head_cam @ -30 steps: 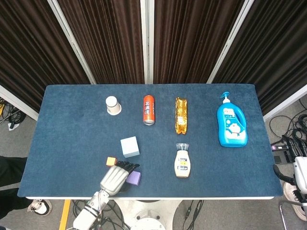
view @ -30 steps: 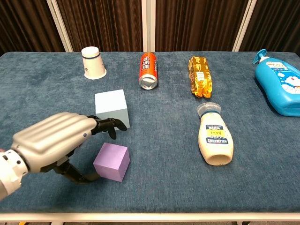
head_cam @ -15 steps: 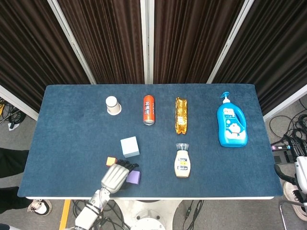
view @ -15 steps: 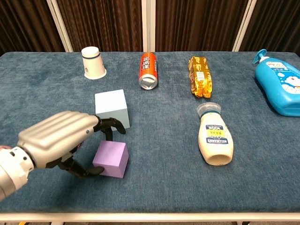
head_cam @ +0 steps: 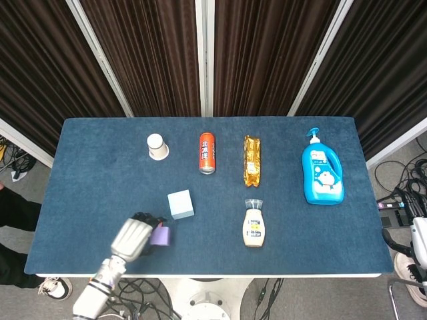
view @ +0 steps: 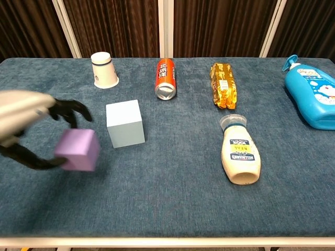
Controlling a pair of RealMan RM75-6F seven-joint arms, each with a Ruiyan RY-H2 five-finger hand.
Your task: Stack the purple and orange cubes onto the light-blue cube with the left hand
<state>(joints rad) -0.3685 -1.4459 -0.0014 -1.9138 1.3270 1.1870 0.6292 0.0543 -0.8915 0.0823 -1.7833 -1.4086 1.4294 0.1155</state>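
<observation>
My hand (view: 23, 112) has a pale metallic sheen; the purple cube (view: 78, 149) looks matt, perhaps foam; the table (view: 172, 198) is napped blue cloth.

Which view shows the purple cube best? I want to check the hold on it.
The chest view: the purple cube appears large, with the left hand and its dark fingers around it. In the head view it is small and blurred beside the hand.

Purple cube (view: 78, 149), light-blue cube (view: 124, 123) (orange can (view: 165, 78) behind).
</observation>
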